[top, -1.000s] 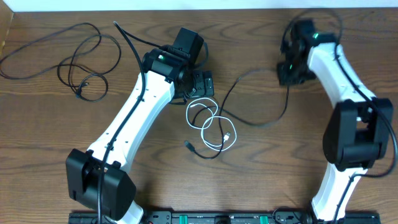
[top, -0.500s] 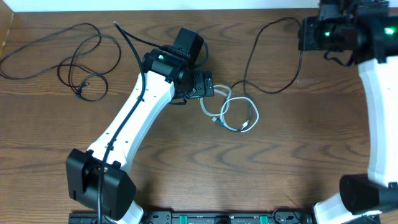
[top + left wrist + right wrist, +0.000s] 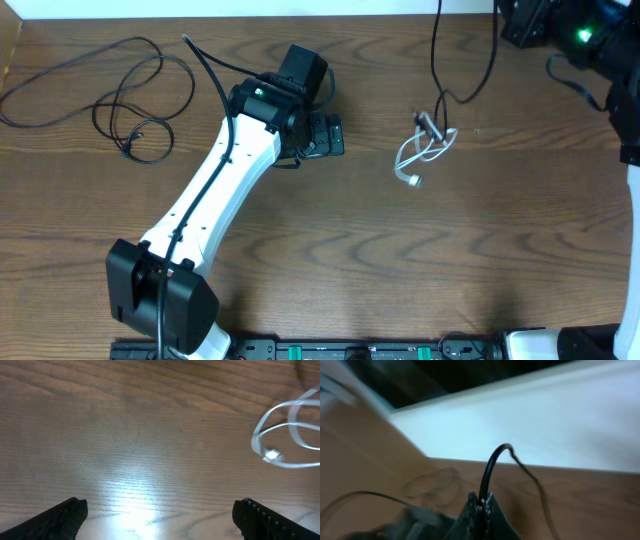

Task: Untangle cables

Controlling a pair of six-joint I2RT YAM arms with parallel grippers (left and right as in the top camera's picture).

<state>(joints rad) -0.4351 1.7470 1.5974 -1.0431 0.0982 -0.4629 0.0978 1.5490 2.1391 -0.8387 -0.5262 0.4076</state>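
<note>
Black cable is pinched tight in the right gripper, jaws closed on it, up by the table's far right corner. I'd say it's held high to draw the cord out of the white cable. That one lies bunched mid-table, right of centre, and the black loop seems to hook it at the top, which is the snag. The left gripper hovers wide open over bare wood, well short of the white coil and holding nothing. The second black cable sprawls at the far left, well apart.
</note>
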